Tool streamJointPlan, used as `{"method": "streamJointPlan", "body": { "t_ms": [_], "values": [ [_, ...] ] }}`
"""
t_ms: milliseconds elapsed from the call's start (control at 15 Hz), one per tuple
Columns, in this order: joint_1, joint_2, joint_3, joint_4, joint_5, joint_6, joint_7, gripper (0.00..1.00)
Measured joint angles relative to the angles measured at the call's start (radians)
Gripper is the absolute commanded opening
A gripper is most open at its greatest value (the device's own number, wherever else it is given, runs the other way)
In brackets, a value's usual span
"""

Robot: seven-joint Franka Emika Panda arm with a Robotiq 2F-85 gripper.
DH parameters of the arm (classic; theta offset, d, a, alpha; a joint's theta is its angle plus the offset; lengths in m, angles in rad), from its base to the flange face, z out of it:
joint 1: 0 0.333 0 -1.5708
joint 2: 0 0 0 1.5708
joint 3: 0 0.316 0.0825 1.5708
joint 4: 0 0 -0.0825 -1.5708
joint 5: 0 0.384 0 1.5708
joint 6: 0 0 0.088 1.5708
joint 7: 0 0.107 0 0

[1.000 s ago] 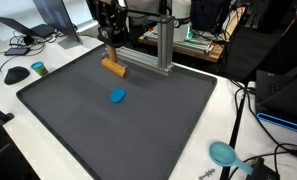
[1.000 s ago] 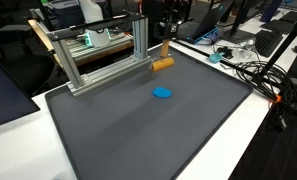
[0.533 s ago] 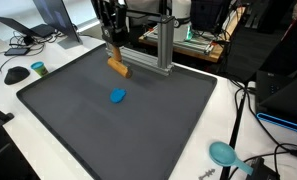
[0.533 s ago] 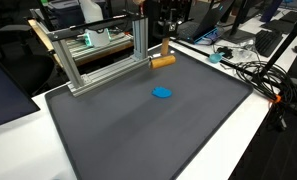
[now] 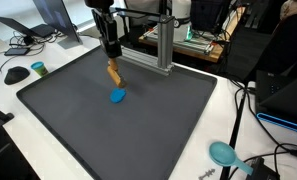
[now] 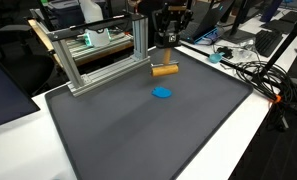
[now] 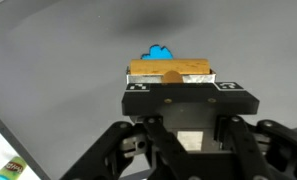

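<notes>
My gripper (image 5: pixel 110 48) is shut on the upright handle of a tan wooden roller (image 5: pixel 113 73) and holds it well above the dark grey mat (image 5: pixel 138 130). In both exterior views the roller (image 6: pixel 165 70) hangs crosswise under the gripper (image 6: pixel 167 42). A small blue object (image 5: pixel 117 96) lies on the mat close by, also seen in an exterior view (image 6: pixel 163 92). In the wrist view the roller (image 7: pixel 168 68) sits in front of the jaws (image 7: pixel 172 82), with the blue object (image 7: pixel 158 52) just beyond it.
An aluminium frame (image 5: pixel 153 45) stands at the mat's back edge and shows in both exterior views (image 6: pixel 98 55). On the white table are a teal round object (image 5: pixel 224 153), a dark mouse (image 5: pixel 16 74), a laptop (image 5: pixel 48 20) and cables (image 6: pixel 253 70).
My gripper has lowered the wooden roller towards the mat. The roller has turned as it moved. The blue object has not moved.
</notes>
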Motion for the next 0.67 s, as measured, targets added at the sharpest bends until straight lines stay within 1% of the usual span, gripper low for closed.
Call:
{"method": "streamJointPlan", "body": {
  "t_ms": [267, 467, 533, 667],
  "values": [
    [0.000, 0.047, -0.029, 0.000, 0.018, 0.070, 0.115, 0.22],
    [0.000, 0.077, -0.046, 0.000, 0.030, 0.111, 0.169, 0.22],
    [0.000, 0.088, -0.050, 0.000, 0.038, 0.121, 0.176, 0.47],
    [-0.001, 0.109, -0.055, 0.001, 0.048, 0.127, 0.178, 0.47]
  ]
}}
